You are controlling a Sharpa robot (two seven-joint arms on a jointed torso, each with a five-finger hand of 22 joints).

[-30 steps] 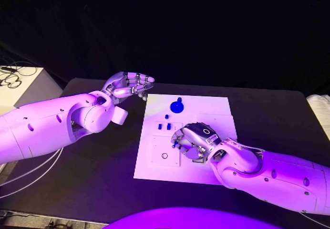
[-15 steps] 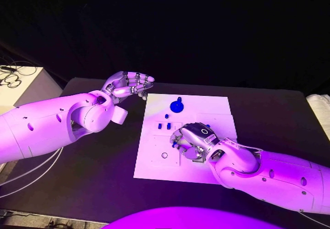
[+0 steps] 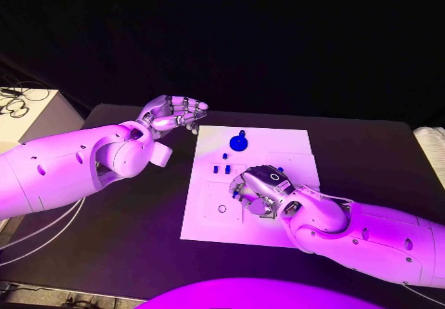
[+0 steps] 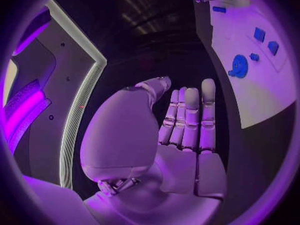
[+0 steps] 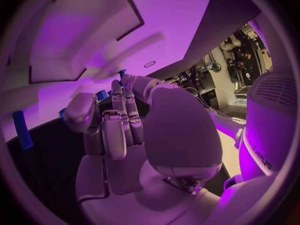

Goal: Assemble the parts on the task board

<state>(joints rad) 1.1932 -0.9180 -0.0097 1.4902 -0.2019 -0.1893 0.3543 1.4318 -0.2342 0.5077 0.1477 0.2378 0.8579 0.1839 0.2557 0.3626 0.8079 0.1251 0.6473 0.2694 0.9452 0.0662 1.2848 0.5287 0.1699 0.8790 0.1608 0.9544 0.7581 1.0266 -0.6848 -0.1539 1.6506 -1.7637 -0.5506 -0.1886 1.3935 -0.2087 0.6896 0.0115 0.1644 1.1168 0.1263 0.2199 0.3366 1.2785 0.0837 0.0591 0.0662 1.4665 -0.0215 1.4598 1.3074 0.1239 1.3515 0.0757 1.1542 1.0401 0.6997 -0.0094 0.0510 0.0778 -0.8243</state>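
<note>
In the head view we see our right hand (image 3: 262, 188) down on the middle of the task board (image 3: 289, 145), knuckles up and fingers curled under toward the plate. Small blue parts (image 3: 220, 170) stand in the board just beyond its fingertips, and a larger round blue part (image 3: 239, 143) lies farther out, well apart from the hand. From above we cannot tell whether anything sits inside that curl.

The right wrist view looks along the palm of the same hand (image 5: 119, 130): the fingers (image 5: 128, 107) are bent with their tips close to the white plate (image 5: 169, 15), and bits of blue (image 5: 101, 94) show right at the fingertips. Whether the hand grips a piece or only touches it, we cannot tell.

Our left hand (image 3: 172, 114) hovers off the board, near its far corner, over the black table (image 3: 130, 232). The left wrist view shows what the head view leaves unclear: its fingers (image 4: 190, 115) lie straight and side by side with the thumb apart, and the palm (image 4: 187, 160) carries nothing. Beyond the fingertips that view also catches the round blue part (image 4: 238, 66) on the board (image 4: 262, 100).
</note>
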